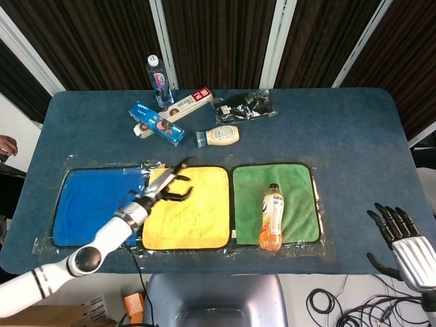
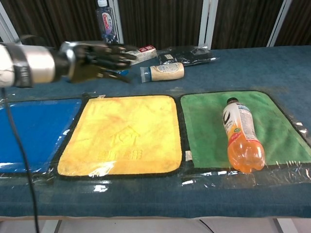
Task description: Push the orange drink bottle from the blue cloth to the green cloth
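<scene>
A: Where's the orange drink bottle (image 1: 270, 219) sitting rn?

B: It's lying on its side on the green cloth (image 1: 296, 192), lower centre-right of the head view, cap pointing up-frame. Its base is hanging at the cloth's near edge, maybe slightly over it. The blue cloth (image 1: 95, 204) at lower left is lying bare.

A: Hands?

B: The left hand (image 1: 172, 185) is hovering over the yellow cloth (image 1: 197, 214), fingers apart, holding nothing. The right hand (image 1: 394, 228) is idling at lower right off the table, fingers spread, also holding nothing.

A: Risks?

B: Imo the bottle's round, so any bump could be rolling it sideways.

A: Clutter?

B: The cookie box (image 1: 157, 123), mayo bottle (image 1: 220, 135), water bottle (image 1: 159, 80) and black pouch (image 1: 244, 105) are sitting up top, not blocking anything.
</scene>
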You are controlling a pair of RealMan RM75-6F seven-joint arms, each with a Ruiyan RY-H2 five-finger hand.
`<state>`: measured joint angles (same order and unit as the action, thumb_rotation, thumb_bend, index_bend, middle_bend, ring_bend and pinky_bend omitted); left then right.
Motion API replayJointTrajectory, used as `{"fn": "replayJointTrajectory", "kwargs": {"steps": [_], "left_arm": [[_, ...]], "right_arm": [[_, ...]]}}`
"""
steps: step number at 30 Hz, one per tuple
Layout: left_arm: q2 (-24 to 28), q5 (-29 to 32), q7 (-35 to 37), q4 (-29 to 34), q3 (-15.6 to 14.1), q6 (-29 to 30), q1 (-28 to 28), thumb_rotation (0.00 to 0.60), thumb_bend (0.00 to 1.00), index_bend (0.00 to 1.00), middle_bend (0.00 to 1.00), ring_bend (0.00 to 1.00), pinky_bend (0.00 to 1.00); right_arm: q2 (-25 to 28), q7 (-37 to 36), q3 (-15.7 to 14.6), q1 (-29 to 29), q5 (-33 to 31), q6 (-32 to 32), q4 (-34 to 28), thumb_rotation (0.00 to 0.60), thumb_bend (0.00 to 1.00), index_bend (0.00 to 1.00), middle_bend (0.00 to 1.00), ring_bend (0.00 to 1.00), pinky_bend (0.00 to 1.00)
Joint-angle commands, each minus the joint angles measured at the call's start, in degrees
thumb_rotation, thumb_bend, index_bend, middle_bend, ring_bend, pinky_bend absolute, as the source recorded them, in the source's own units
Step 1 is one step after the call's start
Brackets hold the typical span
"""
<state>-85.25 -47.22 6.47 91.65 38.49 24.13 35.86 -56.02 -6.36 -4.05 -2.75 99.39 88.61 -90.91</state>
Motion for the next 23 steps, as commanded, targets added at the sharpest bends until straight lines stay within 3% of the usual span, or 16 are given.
{"fn": "replayJointTrajectory", "kwargs": {"steps": [1,6,10,16,23], "left_arm": [[15.21,-22.11,-13.14,7.46,-14.35,32.45,-19.79,0.6,0.48,0.0,0.0,0.0,0.12],[16.15,-43.01,-2.29,1.72,-25.67,51.05,-30.58,0.6,0.47,0.0,0.0,0.0,0.09],[13.59,-49.64,2.01,-4.29,-30.57,60.95,-34.4,0.6,0.41,0.0,0.0,0.0,0.08],[15.91,-52.13,1.37,-4.5,-35.17,59.64,-33.95,0.6,0.39,0.0,0.0,0.0,0.08],[16.56,-50.79,-2.09,-2.44,-36.59,57.77,-32.8,0.6,0.28,0.0,0.0,0.0,0.08]], "right_arm": [[-0.71,1.97,0.35,-0.56,-0.69,-1.47,-0.84,0.6,0.24,0.0,0.0,0.0,0.0],[-2.21,6.59,0.83,-1.49,-1.68,-4.02,-2.26,0.6,0.24,0.0,0.0,0.0,0.0],[-2.81,8.73,1.03,-1.56,-2.49,-4.75,-2.8,0.6,0.24,0.0,0.0,0.0,0.0],[-2.88,8.96,1.09,-1.17,-2.69,-4.11,-2.83,0.6,0.24,0.0,0.0,0.0,0.0],[-2.89,8.88,1.07,-1.3,-2.52,-4.22,-2.67,0.6,0.24,0.0,0.0,0.0,0.0]]}}
